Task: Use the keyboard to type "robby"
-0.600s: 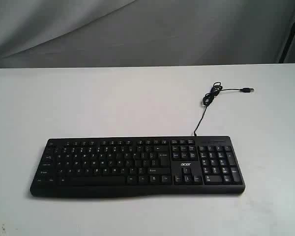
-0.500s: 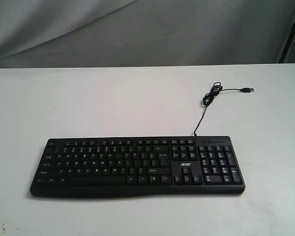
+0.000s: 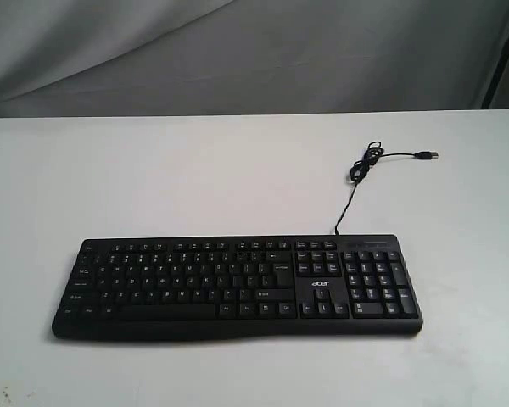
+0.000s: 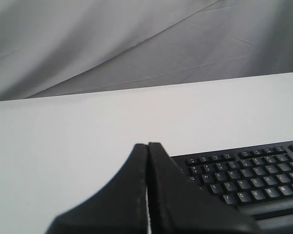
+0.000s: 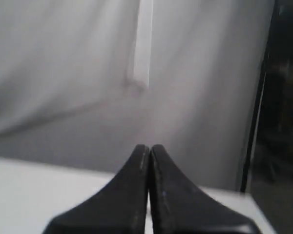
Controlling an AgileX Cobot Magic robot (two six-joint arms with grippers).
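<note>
The black keyboard (image 3: 237,287) with white legends and an "acer" logo lies flat near the front of the white table (image 3: 195,170), number pad to the right. Its thin black cable (image 3: 356,182) runs back to a loose coil and a USB plug (image 3: 426,155). Neither arm shows in the exterior view. In the left wrist view my left gripper (image 4: 148,146) is shut with nothing in it, and the keyboard's letter keys (image 4: 249,175) lie beside and beyond its tips. My right gripper (image 5: 149,147) is shut and empty, facing the backdrop; the keyboard is out of that view.
A grey cloth backdrop (image 3: 237,51) hangs behind the table's far edge. A dark upright post (image 3: 500,51) stands at the back right. The table's right edge (image 5: 256,204) shows in the right wrist view, with a dark gap beyond it.
</note>
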